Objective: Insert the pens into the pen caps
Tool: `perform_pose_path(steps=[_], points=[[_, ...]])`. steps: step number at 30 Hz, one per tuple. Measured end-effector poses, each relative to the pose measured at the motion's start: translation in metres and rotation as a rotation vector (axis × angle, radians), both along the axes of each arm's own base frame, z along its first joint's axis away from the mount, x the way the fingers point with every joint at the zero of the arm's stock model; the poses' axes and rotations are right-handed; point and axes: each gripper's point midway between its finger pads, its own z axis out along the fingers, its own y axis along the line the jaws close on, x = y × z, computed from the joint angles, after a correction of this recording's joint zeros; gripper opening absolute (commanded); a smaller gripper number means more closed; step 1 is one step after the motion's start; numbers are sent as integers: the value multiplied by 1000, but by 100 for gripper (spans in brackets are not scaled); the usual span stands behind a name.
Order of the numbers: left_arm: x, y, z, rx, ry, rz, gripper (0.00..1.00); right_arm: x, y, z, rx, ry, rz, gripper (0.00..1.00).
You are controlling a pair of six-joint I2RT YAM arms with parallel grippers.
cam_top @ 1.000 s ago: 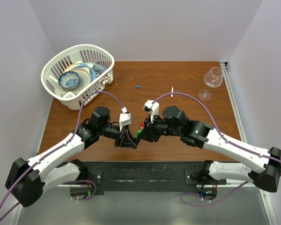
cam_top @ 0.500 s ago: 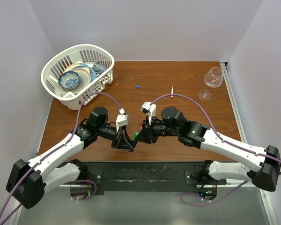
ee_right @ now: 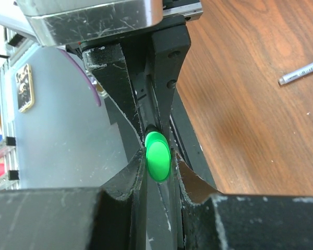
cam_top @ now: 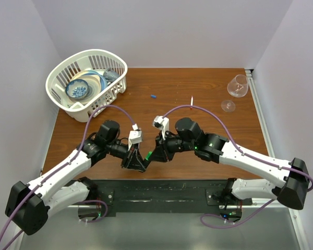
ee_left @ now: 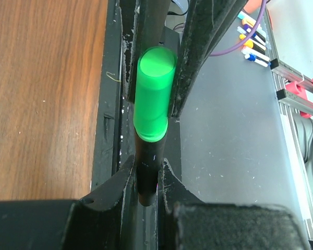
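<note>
Black marker (ee_left: 146, 179) and green cap (ee_left: 154, 94) meet over the near edge of the table (cam_top: 198, 83), midway left to right: your left gripper (ee_left: 146, 169) is clamped on the marker's body, your right gripper (ee_right: 157, 164) pinches the cap, seated over the marker's end

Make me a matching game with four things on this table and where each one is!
Things:
1. white basket
2. wine glass
3. green cap
4. blue cap

Places:
a. near the right edge of the table
b. alone on the bare wood, mid-table
c. far left corner
d. at the tip of the black marker

Pairs: 1-c, 2-a, 3-d, 4-b
</note>
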Motion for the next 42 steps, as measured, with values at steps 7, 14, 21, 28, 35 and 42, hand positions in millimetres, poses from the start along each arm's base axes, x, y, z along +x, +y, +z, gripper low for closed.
perform_pose_path(steps=[7,14,21,28,35,42], points=[[-2,3,-3,22,22,17,0,-1,6,-1,18,57,-44,0],[-3,6,-8,52,44,42,0,-1,11,-9,20,94,-105,0],[-8,7,-15,52,87,47,0,-5,14,-13,67,110,-144,0],[-18,1,-11,-45,139,-8,0,-11,13,-6,70,106,-119,0],[-25,-6,40,-247,10,-156,0,-19,12,54,83,7,-81,0],[-18,-9,73,-339,-135,-157,0,-15,9,95,148,-70,-175,18]])
